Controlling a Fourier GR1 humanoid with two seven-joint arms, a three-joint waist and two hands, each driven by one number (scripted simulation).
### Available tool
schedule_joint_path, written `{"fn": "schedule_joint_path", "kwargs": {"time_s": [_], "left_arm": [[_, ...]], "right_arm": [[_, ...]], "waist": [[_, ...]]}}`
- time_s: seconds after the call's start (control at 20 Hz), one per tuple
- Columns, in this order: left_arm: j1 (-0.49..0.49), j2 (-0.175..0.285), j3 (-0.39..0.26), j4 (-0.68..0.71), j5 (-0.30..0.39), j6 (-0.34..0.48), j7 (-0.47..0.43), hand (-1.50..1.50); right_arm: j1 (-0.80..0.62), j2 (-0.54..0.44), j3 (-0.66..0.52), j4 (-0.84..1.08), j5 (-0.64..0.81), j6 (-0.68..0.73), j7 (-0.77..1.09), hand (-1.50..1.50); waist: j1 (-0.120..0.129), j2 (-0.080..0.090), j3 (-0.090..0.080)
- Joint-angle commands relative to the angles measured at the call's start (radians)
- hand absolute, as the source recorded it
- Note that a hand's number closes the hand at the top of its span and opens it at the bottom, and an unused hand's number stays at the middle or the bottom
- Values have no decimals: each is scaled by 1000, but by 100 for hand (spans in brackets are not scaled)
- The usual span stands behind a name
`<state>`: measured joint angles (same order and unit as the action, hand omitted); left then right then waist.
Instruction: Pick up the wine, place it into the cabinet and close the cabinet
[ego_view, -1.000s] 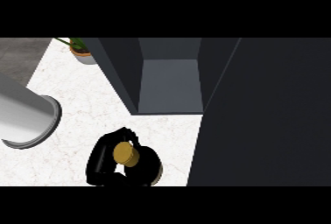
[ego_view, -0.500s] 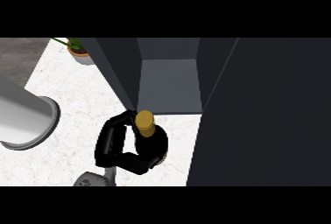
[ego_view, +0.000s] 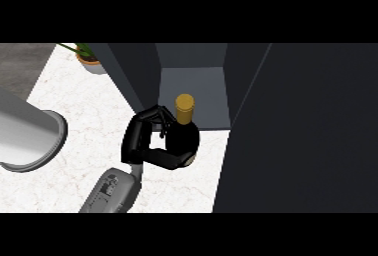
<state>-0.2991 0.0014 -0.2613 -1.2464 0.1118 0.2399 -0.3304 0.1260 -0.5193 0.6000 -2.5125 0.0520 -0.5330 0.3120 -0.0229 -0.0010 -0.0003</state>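
Observation:
The wine bottle (ego_view: 186, 134) is dark with a gold cap and leans with its cap toward the cabinet. My left hand (ego_view: 142, 141) is shut on the bottle's body from the left, and its grey forearm comes up from the lower edge. The cap sits at the front edge of the cabinet's grey inner floor (ego_view: 193, 85). The dark cabinet (ego_view: 133, 75) stands open, and its door (ego_view: 310, 130) fills the right side of the view. My right hand does not show.
A thick grey cylinder (ego_view: 26, 135) juts in at the left edge over the white marble counter (ego_view: 88, 125). A potted plant (ego_view: 88, 61) stands at the far left corner beside the cabinet's left wall.
My left hand has carried the bottle away from me and to the right, from the open counter to the cabinet's opening. The bottle now leans toward the opening.

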Motion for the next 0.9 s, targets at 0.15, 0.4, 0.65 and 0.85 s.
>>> {"fn": "schedule_joint_path", "kwargs": {"time_s": [0.15, 0.4, 0.65, 0.85], "left_arm": [[-158, 3, 66, 166, 30, -20, 30, 150], [-286, -1, 71, 300, 74, -2, -15, 150], [-382, -1, 49, 401, 148, 34, -28, 150], [-418, -1, 26, 487, 213, 40, -74, 150]], "right_arm": [[95, -43, -26, -233, -54, 26, 45, -150], [140, -10, 49, -179, -1, 20, -31, -150], [143, -40, -10, -214, -62, 50, -15, -150], [167, -28, -22, -179, -96, 66, -80, -150]], "waist": [[-6, 1, 0], [-13, 1, 0], [-18, 3, 0], [-18, 4, 1]]}}
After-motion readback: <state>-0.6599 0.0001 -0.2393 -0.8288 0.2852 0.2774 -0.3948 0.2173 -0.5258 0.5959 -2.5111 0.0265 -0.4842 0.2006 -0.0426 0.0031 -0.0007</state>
